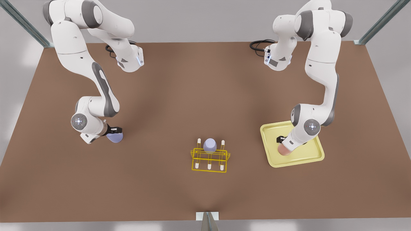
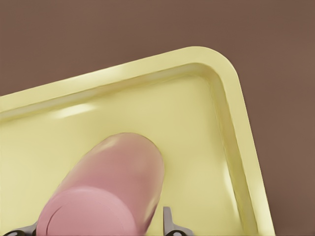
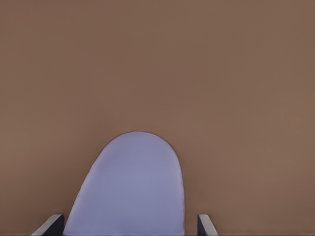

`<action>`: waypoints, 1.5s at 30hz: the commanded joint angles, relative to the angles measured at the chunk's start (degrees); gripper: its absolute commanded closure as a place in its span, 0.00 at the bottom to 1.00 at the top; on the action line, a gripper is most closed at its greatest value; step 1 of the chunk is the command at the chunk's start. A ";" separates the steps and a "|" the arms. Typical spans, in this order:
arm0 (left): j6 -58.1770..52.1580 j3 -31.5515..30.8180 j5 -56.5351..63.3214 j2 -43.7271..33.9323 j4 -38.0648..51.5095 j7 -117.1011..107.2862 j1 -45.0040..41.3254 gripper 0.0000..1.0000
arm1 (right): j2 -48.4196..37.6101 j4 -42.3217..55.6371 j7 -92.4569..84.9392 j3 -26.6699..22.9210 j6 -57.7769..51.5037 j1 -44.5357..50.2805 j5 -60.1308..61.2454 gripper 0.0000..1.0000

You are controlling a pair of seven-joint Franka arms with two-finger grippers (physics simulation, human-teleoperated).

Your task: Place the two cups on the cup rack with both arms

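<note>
Both grippers at their cups, rack waiting between them.
Left gripper [image 1: 280, 140] brackets the pink cup [image 2: 106, 189] on the yellow tray [image 1: 316, 156]; right gripper [image 1: 114, 130] brackets the lavender cup [image 3: 129, 187] on the surface [image 1: 205, 96]. I cannot tell whether either grip is tight. Lift straight, then aim for free pegs on the cup rack [image 1: 209, 158], beside its lavender tumbler [image 1: 209, 145].

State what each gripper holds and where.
Left gripper, over the pale yellow tray: soft pink tapered cup, jaws at its sides. Right gripper: pale lavender tapered cup, likewise. Contact cannot be confirmed.
</note>
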 commanded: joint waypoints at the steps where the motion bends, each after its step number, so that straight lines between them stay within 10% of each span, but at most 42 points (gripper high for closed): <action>1: -0.36 -0.01 0.28 0.14 -0.15 -0.16 -0.04 0.00 | -0.05 -0.53 0.86 0.00 0.94 0.00 0.10 0.00; 11: -0.27 -0.01 0.28 0.14 0.03 -0.16 -0.04 0.15 | 0.92 -0.88 0.77 0.00 1.81 -0.09 0.10 0.00; 45: 0.70 -0.36 -0.24 0.93 2.40 -0.34 0.31 0.10 | 0.83 -0.09 -0.20 0.00 1.11 -0.17 -0.07 0.22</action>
